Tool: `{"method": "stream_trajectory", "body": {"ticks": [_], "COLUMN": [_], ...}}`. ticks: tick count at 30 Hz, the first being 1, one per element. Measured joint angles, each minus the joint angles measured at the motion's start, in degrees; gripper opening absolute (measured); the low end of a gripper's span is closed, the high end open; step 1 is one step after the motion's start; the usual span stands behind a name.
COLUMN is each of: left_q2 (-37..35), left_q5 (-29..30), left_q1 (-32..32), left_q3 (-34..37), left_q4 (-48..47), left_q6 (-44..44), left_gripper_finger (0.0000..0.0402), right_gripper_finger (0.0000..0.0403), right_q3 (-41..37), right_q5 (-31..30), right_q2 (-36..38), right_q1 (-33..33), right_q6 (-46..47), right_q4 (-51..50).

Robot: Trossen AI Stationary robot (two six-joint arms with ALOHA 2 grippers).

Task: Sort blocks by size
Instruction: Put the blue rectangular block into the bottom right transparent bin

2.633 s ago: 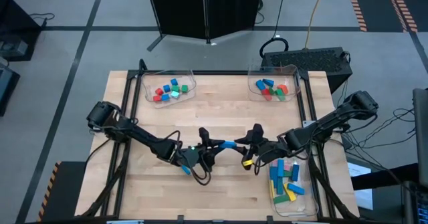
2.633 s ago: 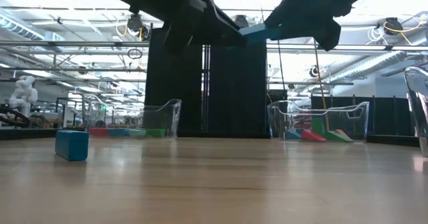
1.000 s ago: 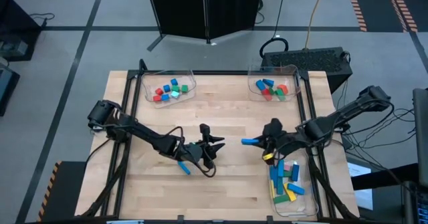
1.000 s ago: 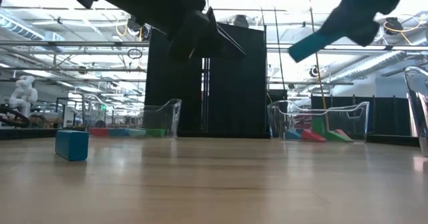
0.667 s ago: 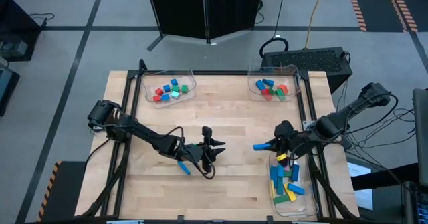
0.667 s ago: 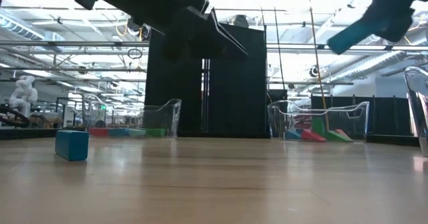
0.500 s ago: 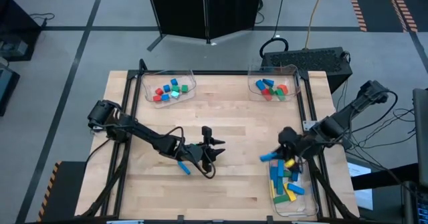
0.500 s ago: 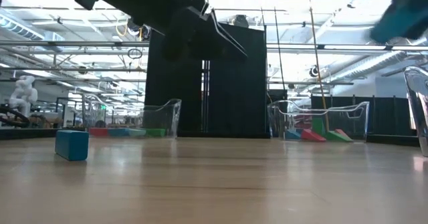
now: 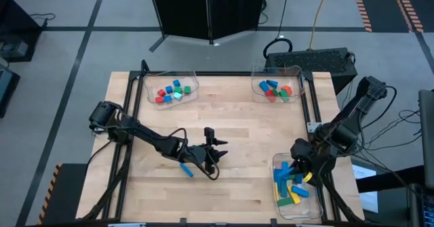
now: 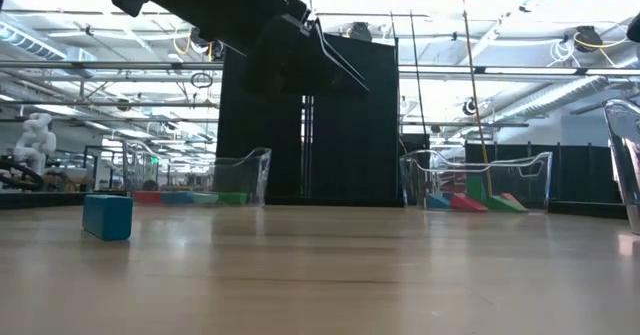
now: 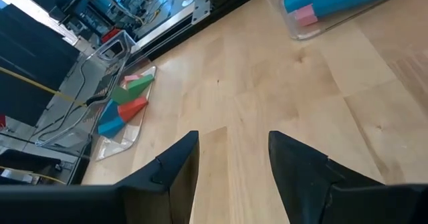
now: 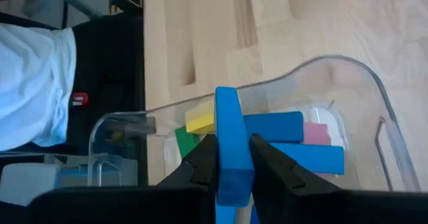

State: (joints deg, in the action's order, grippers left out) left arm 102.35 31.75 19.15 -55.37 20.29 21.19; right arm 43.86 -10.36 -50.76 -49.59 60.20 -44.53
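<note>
Gripping a long blue bar (image 12: 231, 150) in the right gripper (image 12: 231, 158) jaws, hovering over the clear tray (image 9: 283, 160) of long blocks (image 9: 286, 185); hanging the left gripper (image 9: 215, 148), jaws open and empty, mid-worktop (image 9: 244, 118)

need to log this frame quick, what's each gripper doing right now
Left gripper: open, holding nothing, above the table's middle.
Right gripper: shut on a long blue block, over the tray of long blocks.
</note>
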Motion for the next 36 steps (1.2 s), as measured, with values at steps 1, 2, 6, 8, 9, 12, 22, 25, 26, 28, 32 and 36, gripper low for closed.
{"method": "stream_trajectory", "body": {"ticks": [1,2,6,8,9,12,22,25,26,28,32,36], "left_q2": [0.0,0.0,0.0,0.0,0.0,0.0,0.0,0.0,0.0,0.0,0.0,0.0], "left_q5": [0.0,0.0,0.0,0.0,0.0,-0.04,-6.8,-6.96,-7.37,-7.66,-7.76,-7.74], "left_q1": [-0.02,-0.02,-0.02,-0.02,-0.02,-0.32,-4.04,-3.98,-3.84,-3.4,-2.09,-0.87], "left_q3": [0.0,0.0,-0.02,-0.02,-0.02,-0.02,-3.03,-4.99,-5.76,-6.99,-8.87,-9.34], "left_q4": [-0.01,0.01,0.05,0.09,0.1,-0.16,-18.73,-24.56,-26.72,-31.73,-40.34,-46.34], "left_q6": [0.0,-0.06,-1.18,-1.43,-1.45,-4.71,-19.29,-22.33,-22.63,-23.68,-23.94,-24.75], "left_gripper_finger": [0.0181,0.0181,0.0181,0.0181,0.0181,0.0181,0.018,0.018,0.018,0.018,0.018,0.018], "right_gripper_finger": [0.0052,0.0052,0.0052,0.0052,0.0052,0.0052,0.0056,0.0057,0.0057,0.0057,0.0058,0.0058], "right_q3": [0.0,0.0,0.0,0.0,0.0,0.0,0.02,0.02,0.02,-0.11,-1.42,-2.05], "right_q5": [-0.11,-0.16,-0.23,-0.16,-0.16,-0.15,-0.32,-0.02,-0.04,-0.1,-0.09,0.33], "right_q2": [0.0,0.0,0.0,0.0,0.0,0.0,-0.02,-0.02,-0.07,-0.46,-2.59,-5.91], "right_q1": [-0.29,-0.54,-1.62,-2.23,-2.55,-3.51,-3.82,-3.78,-3.78,-3.78,-3.78,-3.78], "right_q6": [0.46,0.68,0.82,1.41,1.88,3.33,9.35,12.13,12.93,15.24,21.6,24.45], "right_q4": [-0.4,-0.67,-0.71,-0.95,-1.27,-2.84,-6.85,-6.89,-6.88,-6.57,-6.48,-6.34]}}
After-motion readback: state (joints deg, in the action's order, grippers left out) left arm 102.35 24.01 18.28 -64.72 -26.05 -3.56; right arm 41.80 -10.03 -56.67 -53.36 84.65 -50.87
